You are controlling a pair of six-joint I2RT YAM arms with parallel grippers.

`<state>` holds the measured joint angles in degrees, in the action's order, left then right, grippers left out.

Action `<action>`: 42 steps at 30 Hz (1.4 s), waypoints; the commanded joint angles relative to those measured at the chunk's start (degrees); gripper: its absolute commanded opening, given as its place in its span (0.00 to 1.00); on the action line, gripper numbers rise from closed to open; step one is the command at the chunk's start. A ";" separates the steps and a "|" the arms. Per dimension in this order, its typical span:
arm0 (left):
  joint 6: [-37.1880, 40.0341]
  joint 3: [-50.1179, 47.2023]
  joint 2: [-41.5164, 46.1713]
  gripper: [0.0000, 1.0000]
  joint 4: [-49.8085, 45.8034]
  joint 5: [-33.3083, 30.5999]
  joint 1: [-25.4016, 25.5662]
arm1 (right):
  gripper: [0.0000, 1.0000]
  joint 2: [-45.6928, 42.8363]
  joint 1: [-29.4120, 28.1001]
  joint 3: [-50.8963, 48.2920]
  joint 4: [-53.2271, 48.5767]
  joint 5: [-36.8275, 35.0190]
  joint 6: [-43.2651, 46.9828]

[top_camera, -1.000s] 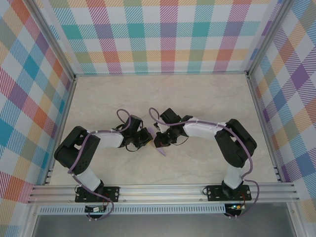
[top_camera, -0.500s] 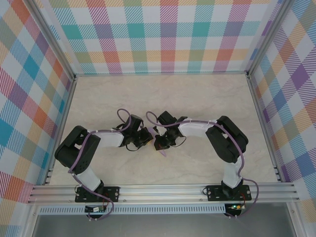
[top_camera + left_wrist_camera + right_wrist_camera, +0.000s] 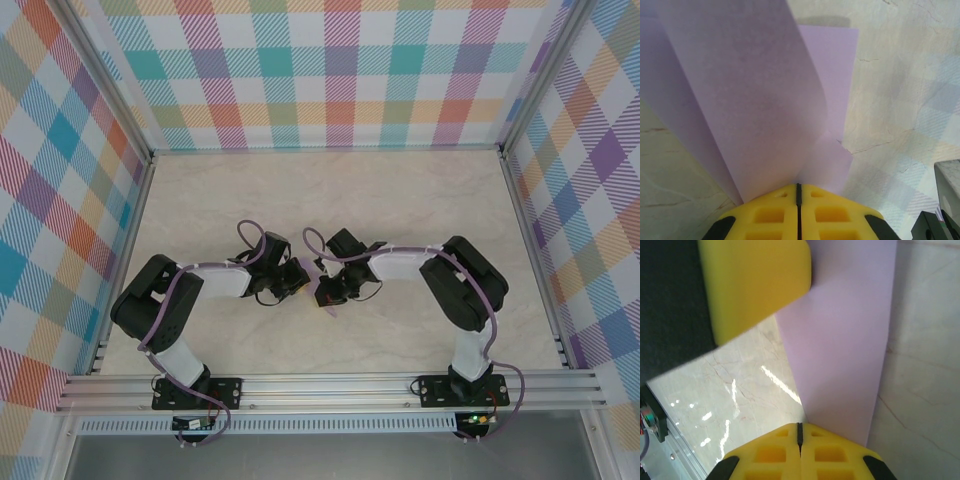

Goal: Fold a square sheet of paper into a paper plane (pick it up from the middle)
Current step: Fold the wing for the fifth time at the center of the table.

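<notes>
The left gripper [image 3: 798,187] pinches paper and the right gripper [image 3: 800,426] presses on it

Square sheet of paper [image 3: 755,100] — lilac, creased, layered.

Pairs black joint housings with white link shells on left arm [image 3: 215,280] and right arm [image 3: 405,262], lower middle. Trails lilac cables [image 3: 243,229] along both. Sits on black base plates [image 3: 225,388]. Ends in yellow, square-recessed fingers [image 3: 770,216] on left gripper [image 3: 799,187] and right gripper [image 3: 800,426].
</notes>
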<state>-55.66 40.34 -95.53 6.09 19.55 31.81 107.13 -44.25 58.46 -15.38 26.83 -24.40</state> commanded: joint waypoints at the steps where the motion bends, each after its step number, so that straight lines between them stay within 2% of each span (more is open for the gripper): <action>1: 1.42 -0.18 -1.24 0.07 -4.81 -3.29 0.62 | 0.04 -2.66 0.39 -2.09 -2.67 0.96 1.07; 16: 1.52 -0.26 -1.31 0.06 -5.11 -3.47 0.58 | 0.03 -1.79 0.58 -7.45 -2.10 0.20 2.17; 24: 1.67 -0.17 -1.40 0.06 -5.87 -3.99 0.53 | 0.03 -7.85 0.57 -10.19 -2.82 1.86 3.31; 30: 1.72 -0.03 -1.59 0.06 -5.69 -3.95 0.53 | 0.03 -5.64 0.61 -11.69 -2.31 0.61 3.10; 39: 1.96 -0.13 -1.31 0.06 -5.60 -3.48 0.53 | 0.03 -11.45 0.66 -8.11 -2.73 0.74 2.02; 42: 1.95 -0.09 -1.33 0.06 -5.44 -3.30 0.53 | 0.03 -10.74 0.66 -5.39 -1.95 0.42 1.21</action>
<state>-54.59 40.38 -95.53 5.93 19.46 31.86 97.27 -43.55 50.09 -16.99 27.44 -22.70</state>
